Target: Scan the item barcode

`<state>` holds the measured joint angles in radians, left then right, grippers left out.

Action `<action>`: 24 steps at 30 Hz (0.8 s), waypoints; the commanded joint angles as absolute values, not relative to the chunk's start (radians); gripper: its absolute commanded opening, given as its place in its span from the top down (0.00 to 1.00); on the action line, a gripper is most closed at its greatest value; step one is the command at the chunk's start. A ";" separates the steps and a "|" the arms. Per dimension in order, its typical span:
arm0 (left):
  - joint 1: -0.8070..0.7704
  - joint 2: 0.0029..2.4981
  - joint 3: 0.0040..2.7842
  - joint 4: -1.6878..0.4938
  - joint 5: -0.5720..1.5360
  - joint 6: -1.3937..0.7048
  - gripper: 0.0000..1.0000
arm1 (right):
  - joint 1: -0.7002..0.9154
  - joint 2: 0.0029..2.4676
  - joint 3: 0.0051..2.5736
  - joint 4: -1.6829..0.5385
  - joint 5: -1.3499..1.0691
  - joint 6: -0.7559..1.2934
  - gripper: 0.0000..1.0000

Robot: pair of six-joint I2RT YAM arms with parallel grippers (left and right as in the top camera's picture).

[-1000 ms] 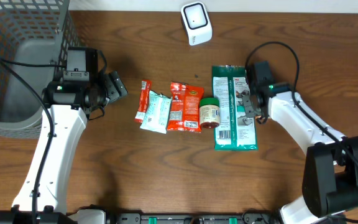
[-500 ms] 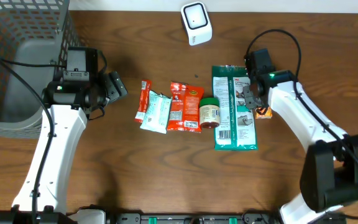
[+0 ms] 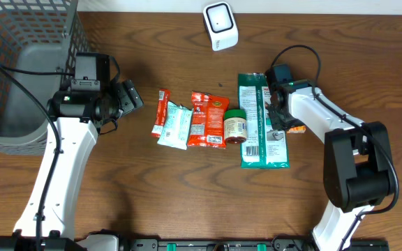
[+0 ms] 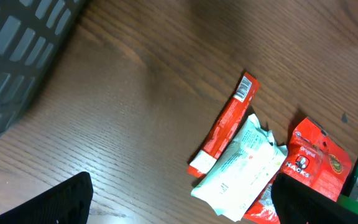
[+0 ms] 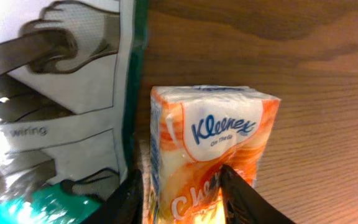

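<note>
Surface: dark wood table [image 3: 187, 188], with a grey wire basket [image 3: 19, 28] at its far left corner.
Scanner: the white scanner [image 3: 220, 26] stood at the far edge, near the middle, well apart from both of my arms.
Item: the orange Kleenex tissue pack [image 5: 210, 143] lay on the wood just beside the right edge of the green pouch [image 3: 257, 150].
Right tool: my right gripper [image 5: 180, 177] was down over the tissue pack with one finger on each side. A thin strip of light showed at the left finger, so I could not tell whether the pack was pinched.
Left tool: my left gripper [image 4: 182, 186] hung near the basket, its fingers spread wide and holding nothing.
Other goods: a row lay left of the pouch, made up of a green-lidded jar [image 3: 235, 126], a red snack bag [image 3: 206, 120], a white wrapper [image 3: 174, 125] and a red stick packet [image 3: 161, 113]. The wrapper overlapped the stick packet.
</note>
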<state>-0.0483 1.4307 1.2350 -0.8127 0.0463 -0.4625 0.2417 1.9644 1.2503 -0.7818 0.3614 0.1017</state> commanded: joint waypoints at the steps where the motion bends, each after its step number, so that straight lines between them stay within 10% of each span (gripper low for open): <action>1: -0.045 1.433 1.246 -0.818 0.034 -0.445 0.08 | 0.249 2.003 1.260 -0.778 0.357 0.118 0.76; 5: -0.045 1.433 1.246 -0.818 0.034 -0.445 0.08 | 0.249 1.999 1.262 -0.781 0.350 0.118 0.99; 13: -0.045 1.433 1.246 -0.818 0.034 -0.445 0.08 | 0.205 1.832 1.303 -0.865 0.249 0.090 0.99; 24: -0.045 1.433 1.246 -0.818 0.034 -0.445 0.08 | -0.125 1.655 1.290 -0.890 -0.497 -0.076 0.99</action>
